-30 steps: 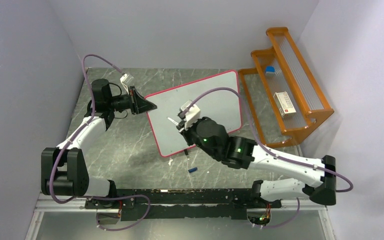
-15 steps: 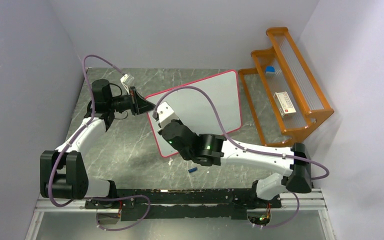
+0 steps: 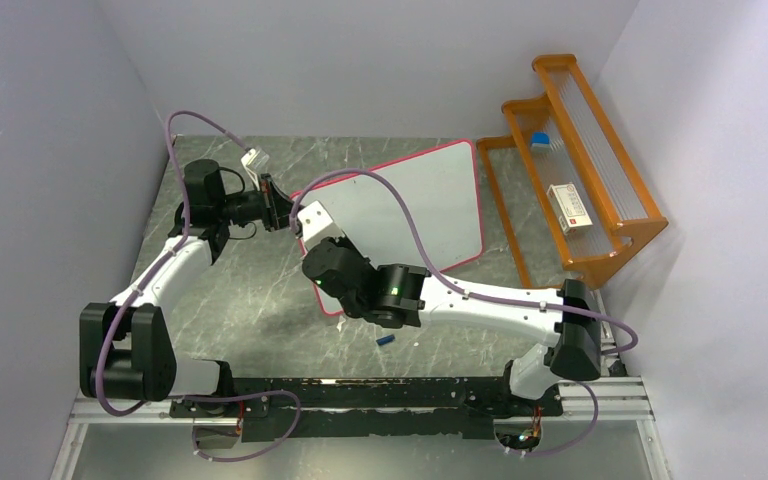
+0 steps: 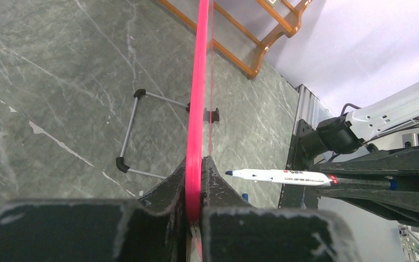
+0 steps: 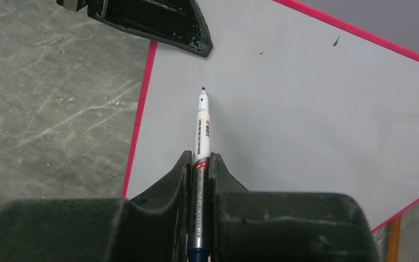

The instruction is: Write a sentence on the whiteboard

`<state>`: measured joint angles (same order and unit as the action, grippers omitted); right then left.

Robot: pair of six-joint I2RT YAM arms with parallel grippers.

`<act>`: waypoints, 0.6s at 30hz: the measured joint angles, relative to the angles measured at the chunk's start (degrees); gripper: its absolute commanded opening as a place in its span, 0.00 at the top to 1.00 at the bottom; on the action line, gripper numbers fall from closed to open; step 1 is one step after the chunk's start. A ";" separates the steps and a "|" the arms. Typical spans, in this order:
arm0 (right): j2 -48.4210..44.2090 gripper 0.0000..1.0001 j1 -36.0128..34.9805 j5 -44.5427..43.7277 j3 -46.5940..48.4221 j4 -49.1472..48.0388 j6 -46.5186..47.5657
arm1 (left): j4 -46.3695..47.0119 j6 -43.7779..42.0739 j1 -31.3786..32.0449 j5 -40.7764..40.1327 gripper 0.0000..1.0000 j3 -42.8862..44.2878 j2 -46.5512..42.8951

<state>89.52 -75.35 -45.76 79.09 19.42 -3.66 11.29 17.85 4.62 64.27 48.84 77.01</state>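
- While the left gripper (image 4: 195, 164) is clamped shut on the pink frame of the whiteboard (image 3: 410, 210), at the board's upper-left corner in the overhead view, the board stands tilted mid-frame on the table (image 3: 260, 290).
- The right gripper (image 5: 200, 158) is closed around a marker (image 5: 202, 128). Its uncapped tip points at the board's upper-left area and, judging by the left wrist view, sits just short of the surface.
- The board face in view is blank, so this looks like the approach before the first stroke.
- The next move calls for easing the tip onto the surface with light pressure while the left grip braces the board against the push.
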 measured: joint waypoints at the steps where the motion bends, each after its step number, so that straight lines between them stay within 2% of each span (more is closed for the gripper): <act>1: 0.17 1.00 0.00 -0.13 0.00 0.02 0.00 | 0.07 0.02 0.02 -0.02 0.95 -0.07 -0.04; 18: 2.32 1.00 0.39 -1.22 1.81 -0.55 0.31 | 0.66 0.20 0.02 0.02 0.95 -0.50 -0.33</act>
<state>91.83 -74.96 -46.98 80.90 18.87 -3.36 11.94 18.04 4.64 64.29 48.34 76.69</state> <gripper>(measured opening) 0.110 0.088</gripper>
